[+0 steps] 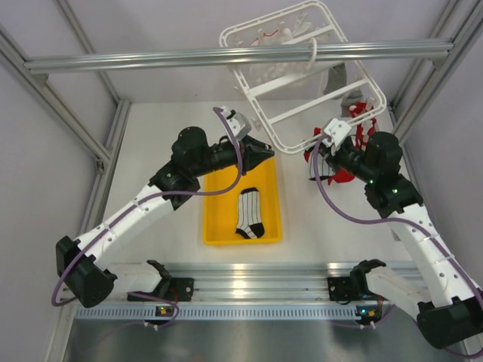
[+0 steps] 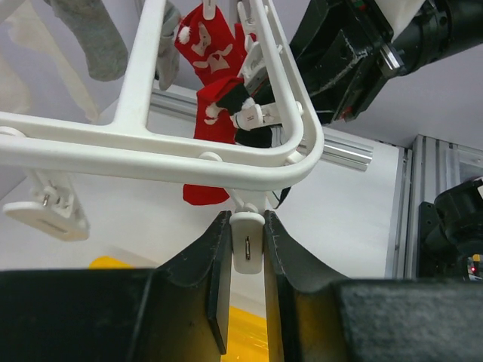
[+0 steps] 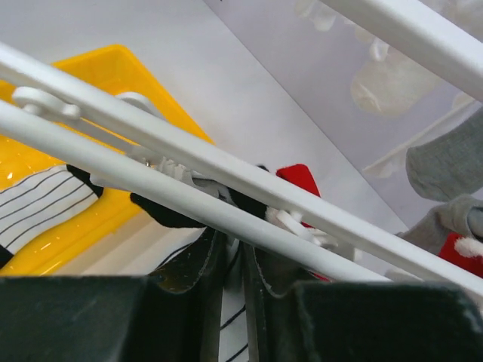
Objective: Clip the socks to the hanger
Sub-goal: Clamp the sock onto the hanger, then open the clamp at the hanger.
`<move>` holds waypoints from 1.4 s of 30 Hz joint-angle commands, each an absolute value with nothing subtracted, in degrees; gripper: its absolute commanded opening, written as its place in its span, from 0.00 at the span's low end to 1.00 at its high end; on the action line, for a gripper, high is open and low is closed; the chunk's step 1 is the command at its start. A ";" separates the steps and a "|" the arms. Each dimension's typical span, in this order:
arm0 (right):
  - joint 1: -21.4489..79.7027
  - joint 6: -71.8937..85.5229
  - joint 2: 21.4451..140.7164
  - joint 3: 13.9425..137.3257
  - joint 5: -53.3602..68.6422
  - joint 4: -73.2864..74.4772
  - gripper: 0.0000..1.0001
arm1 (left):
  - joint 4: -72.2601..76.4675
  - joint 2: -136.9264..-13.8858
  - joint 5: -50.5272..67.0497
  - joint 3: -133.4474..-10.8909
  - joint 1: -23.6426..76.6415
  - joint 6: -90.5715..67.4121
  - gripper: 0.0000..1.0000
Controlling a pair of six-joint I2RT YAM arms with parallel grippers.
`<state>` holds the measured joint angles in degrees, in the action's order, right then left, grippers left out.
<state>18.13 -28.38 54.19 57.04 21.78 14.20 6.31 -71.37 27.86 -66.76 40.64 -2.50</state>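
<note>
Between the closed jaws of the left gripper (image 2: 247, 226) sits a small white clip (image 2: 247, 253) of the large white plastic drying hanger (image 2: 151, 162); the right gripper (image 3: 232, 245), nearly closed, pinches a black-striped white sock (image 3: 232, 332) beneath its bars.

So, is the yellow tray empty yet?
Not empty: one striped sock lies flat inside the yellow tray.
</note>
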 commanded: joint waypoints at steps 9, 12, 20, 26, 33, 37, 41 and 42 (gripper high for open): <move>14.85 -26.72 52.83 63.37 34.18 21.61 0.49 | 6.50 -71.01 32.51 -69.34 40.52 -7.02 0.00; 14.85 -26.98 48.88 62.05 37.52 26.45 0.51 | 8.16 -72.51 35.68 -69.52 40.43 -9.92 0.00; 14.94 -19.08 43.59 61.96 42.44 29.01 0.50 | 11.16 -74.97 43.59 -70.75 39.64 -13.96 0.00; 15.82 -9.34 44.03 59.42 45.87 20.77 0.46 | 15.64 -77.34 45.26 -71.72 38.85 -19.76 0.00; 22.58 4.02 44.12 51.25 39.12 3.72 0.43 | 24.94 -77.52 47.11 -69.00 38.50 -24.52 0.00; 26.71 8.43 46.57 48.35 35.08 -5.08 0.40 | 30.40 -76.55 47.90 -66.54 38.41 -25.75 0.00; 28.73 12.47 48.78 47.20 32.44 -10.96 0.40 | 31.55 -76.47 50.01 -66.27 38.41 -26.01 0.00; 29.09 13.61 49.30 47.20 32.00 -11.86 0.40 | 31.55 -76.38 50.10 -66.18 38.41 -26.02 0.00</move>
